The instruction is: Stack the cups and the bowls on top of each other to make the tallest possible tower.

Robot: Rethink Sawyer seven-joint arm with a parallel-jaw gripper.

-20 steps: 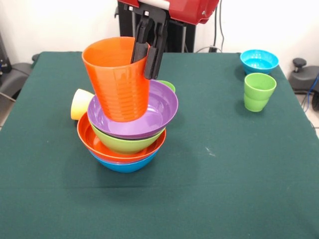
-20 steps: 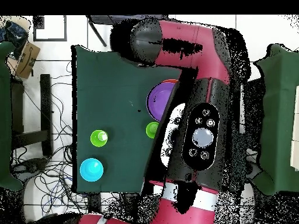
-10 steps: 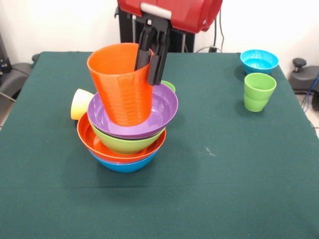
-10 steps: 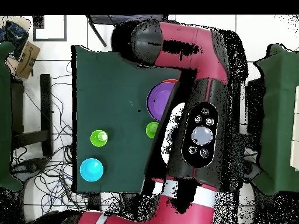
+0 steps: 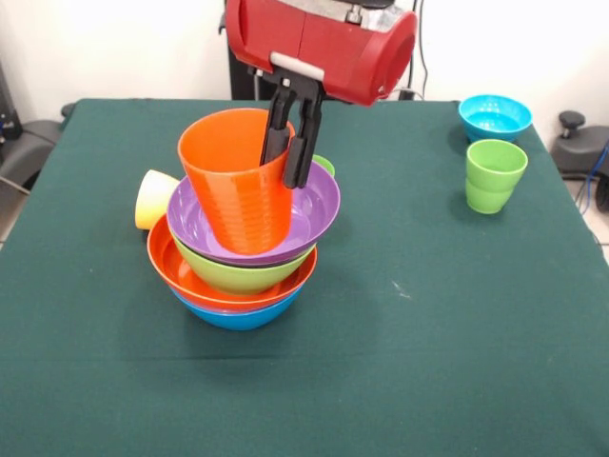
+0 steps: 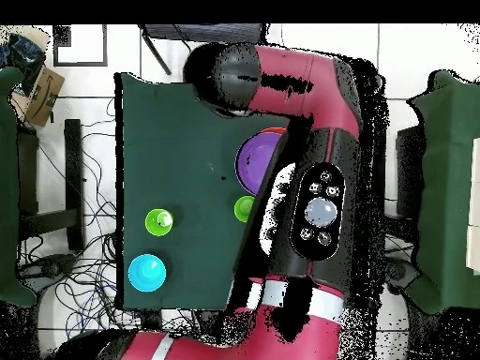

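Nearest me on the counter (image 5: 400, 381) stands the tower (image 5: 245, 257), toward the left edge: a blue bowl (image 5: 238, 314) lowest, then an orange bowl (image 5: 205, 284), a lime green bowl (image 5: 233, 271) and a purple bowl (image 5: 309, 214) on top. I have the orange cup (image 5: 233, 181) coming down over the purple bowl, leaning a little toward the left. The tool (image 5: 288, 143) pinches the cup's wall at its rim, one finger inside and one outside.

To do this step well, I judge I should first let the cup settle flat on the bowl's floor, then spread the fingers gently and lift straight up, so the inner finger does not drag the rim and tip the cup or shift the pile. The lean is what I would watch.

Just behind the tower a yellow cup (image 5: 152, 198) lies on its side, and a small green rim (image 5: 322, 164) peeks out behind the purple bowl; neither blocks a straight lift. Toward the far right corner a light green cup (image 5: 495, 176) stands upright, with a turquoise bowl (image 5: 494, 116) just beyond it, well apart from the tower.
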